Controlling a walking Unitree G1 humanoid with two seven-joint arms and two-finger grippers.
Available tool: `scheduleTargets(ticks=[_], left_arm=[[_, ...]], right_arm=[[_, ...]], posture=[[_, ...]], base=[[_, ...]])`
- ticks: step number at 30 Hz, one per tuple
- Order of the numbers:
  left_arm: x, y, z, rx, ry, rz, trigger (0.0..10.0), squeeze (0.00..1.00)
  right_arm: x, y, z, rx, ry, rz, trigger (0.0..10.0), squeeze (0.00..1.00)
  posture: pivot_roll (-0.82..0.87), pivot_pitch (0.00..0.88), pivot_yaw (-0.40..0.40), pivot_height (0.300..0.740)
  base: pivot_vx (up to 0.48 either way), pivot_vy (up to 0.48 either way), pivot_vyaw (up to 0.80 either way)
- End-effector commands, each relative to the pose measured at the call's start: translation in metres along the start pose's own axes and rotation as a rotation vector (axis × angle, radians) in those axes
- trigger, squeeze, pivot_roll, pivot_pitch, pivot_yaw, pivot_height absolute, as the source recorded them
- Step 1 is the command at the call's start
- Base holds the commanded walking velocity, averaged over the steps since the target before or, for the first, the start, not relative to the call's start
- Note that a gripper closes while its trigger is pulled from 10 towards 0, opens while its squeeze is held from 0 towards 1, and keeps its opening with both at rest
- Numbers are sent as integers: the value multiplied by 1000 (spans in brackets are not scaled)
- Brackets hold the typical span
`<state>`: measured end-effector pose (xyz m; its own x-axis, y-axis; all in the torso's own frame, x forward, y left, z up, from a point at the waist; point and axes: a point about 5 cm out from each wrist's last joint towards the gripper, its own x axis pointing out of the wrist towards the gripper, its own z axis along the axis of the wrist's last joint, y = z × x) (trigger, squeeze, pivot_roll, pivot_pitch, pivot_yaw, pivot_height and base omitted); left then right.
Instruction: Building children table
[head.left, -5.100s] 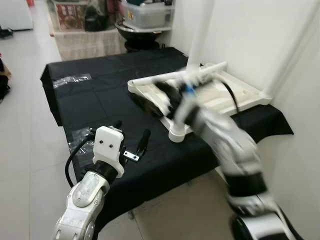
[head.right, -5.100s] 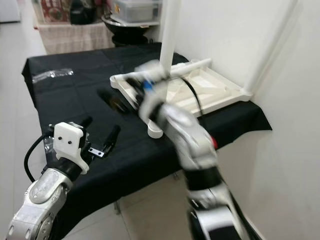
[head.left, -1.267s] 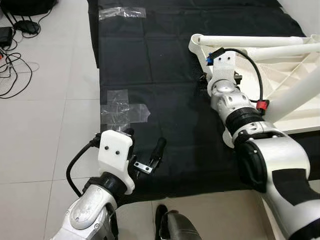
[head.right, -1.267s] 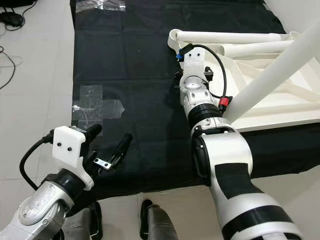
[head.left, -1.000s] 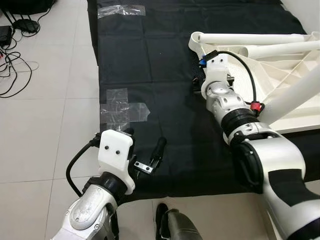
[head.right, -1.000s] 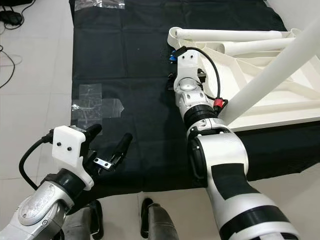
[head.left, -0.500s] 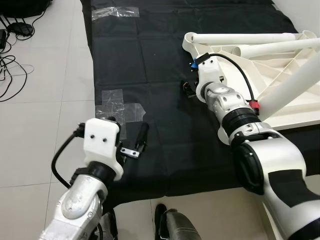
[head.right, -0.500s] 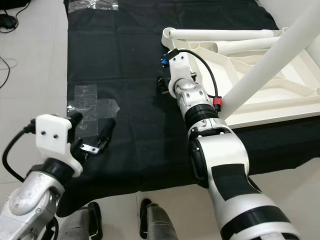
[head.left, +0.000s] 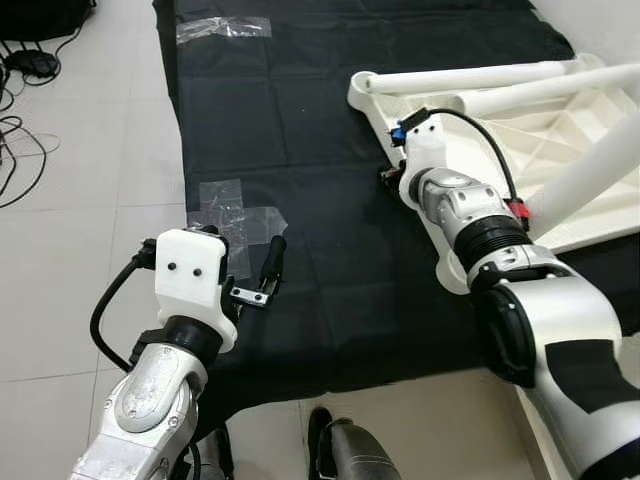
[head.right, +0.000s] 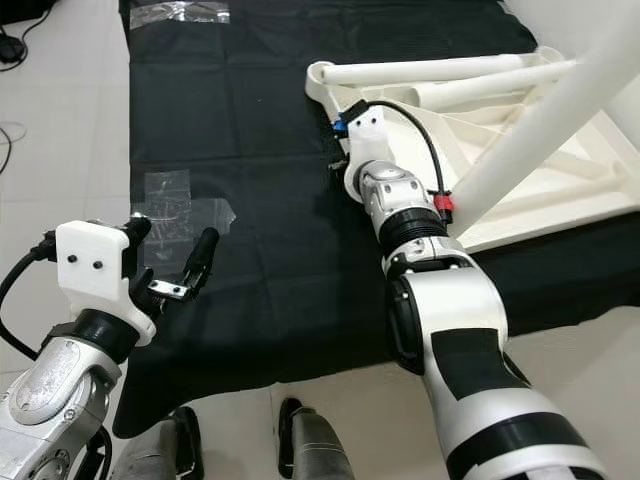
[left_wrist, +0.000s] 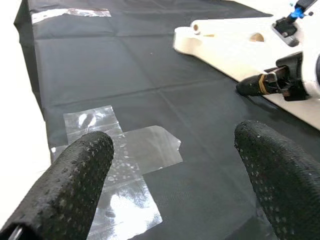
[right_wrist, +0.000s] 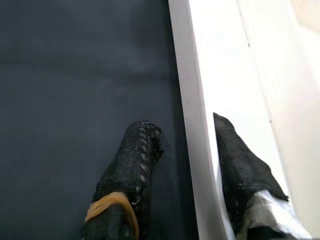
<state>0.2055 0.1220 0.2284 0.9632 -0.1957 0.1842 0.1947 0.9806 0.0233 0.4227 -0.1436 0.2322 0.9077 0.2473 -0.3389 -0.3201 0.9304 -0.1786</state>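
Rim of the upturned white plastic children's table top (right_wrist: 192, 125) runs lengthwise between the right claw (right_wrist: 187, 150)'s spread fingers, at the black-clothed counter (head.left: 300, 130)'s right edge; left claw (head.left: 255, 272) open, farther

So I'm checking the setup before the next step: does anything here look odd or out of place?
The white children's table lies upside down on the black cloth, legs up, as expected mid-build. Clear tape is stuck on the cloth in crumpled patches. The right tool straddles the table's edge; the left tool hovers open above the tape.
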Motion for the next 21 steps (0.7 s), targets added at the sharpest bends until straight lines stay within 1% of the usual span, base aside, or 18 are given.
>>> scheduleTargets(ticks=[1, 2, 3, 4, 5, 7, 8, 9, 10, 11, 13, 15, 16, 17, 18, 19, 20, 21], left_arm=[[0, 0, -2, 2, 13, -11, 10000, 0], [0, 0, -2, 2, 13, -11, 10000, 0], [3, 1, -2, 11, 9, -12, 10000, 0], [3, 1, -2, 11, 9, -12, 10000, 0], [6, 3, -1, 21, 4, -16, 10000, 0], [6, 3, -1, 21, 4, -16, 10000, 0], [9, 5, -1, 27, 1, -19, 10000, 0], [9, 5, -1, 27, 1, -19, 10000, 0], [11, 6, -1, 32, -2, -21, 10000, 0], [13, 7, -1, 35, -2, -22, 10000, 0], [13, 7, -1, 35, -2, -22, 10000, 0], [14, 8, -2, 38, -3, -27, 10000, 0], [14, 8, -2, 38, -3, -27, 10000, 0], [15, 8, -2, 42, -3, -30, 10000, 0], [15, 8, -2, 42, -3, -30, 10000, 0], [15, 9, -3, 46, -2, -33, 10000, 0], [15, 9, -3, 49, -1, -35, 10000, 0], [15, 9, -3, 49, -1, -35, 10000, 0]], right_arm=[[4, 20, -34, -120, 137, 219, 0, 0], [4, 20, -34, -120, 137, 219, 0, 0], [1, 20, -30, -154, 126, 328, 0, 0], [1, 20, -30, -154, 126, 328, 0, 0], [-4, 20, -30, -200, 121, 459, 0, 0], [-4, 20, -30, -200, 121, 459, 0, 0], [-10, 19, -34, -248, 122, 584, 0, 0], [-10, 19, -34, -248, 122, 584, 0, 0], [-18, 16, -41, -293, 134, 693, 0, 0], [-28, 12, -49, -312, 135, 784, 0, 0], [-28, 12, -49, -312, 135, 784, 0, 0], [-52, -2, -66, -327, 131, 938, 0, 0], [-52, -2, -66, -327, 131, 938, 0, 0], [-63, -12, -73, -333, 134, 977, 0, 0], [-63, -12, -73, -333, 134, 977, 0, 0], [-71, -22, -78, -340, 161, 1001, 0, 0], [-75, -28, -82, -343, 182, 1011, 0, 0], [-75, -28, -82, -343, 182, 1011, 0, 0]], posture=[[-3, 330, -170, 740], [-3, 330, -170, 740], [-10, 328, -165, 740], [-10, 328, -165, 740], [-12, 322, -164, 740], [-12, 322, -164, 740], [-12, 320, -160, 740], [-12, 320, -160, 740], [-14, 317, -157, 740], [-12, 314, -154, 740], [-12, 314, -154, 740], [-11, 311, -144, 740], [-11, 311, -144, 740], [-13, 307, -138, 740], [-13, 307, -138, 740], [-13, 306, -133, 740], [-14, 304, -132, 740], [-14, 304, -132, 740]], base=[[0, 0, 0], [0, 0, 0], [0, 0, 0], [0, 0, 0], [0, 0, 0], [0, 0, 0], [0, 0, 0], [0, 0, 0], [0, 0, 0], [0, 0, 0], [0, 0, 0], [0, 0, 0], [0, 0, 0], [0, 0, 0], [0, 0, 0], [0, 0, 0], [0, 0, 0], [0, 0, 0]])
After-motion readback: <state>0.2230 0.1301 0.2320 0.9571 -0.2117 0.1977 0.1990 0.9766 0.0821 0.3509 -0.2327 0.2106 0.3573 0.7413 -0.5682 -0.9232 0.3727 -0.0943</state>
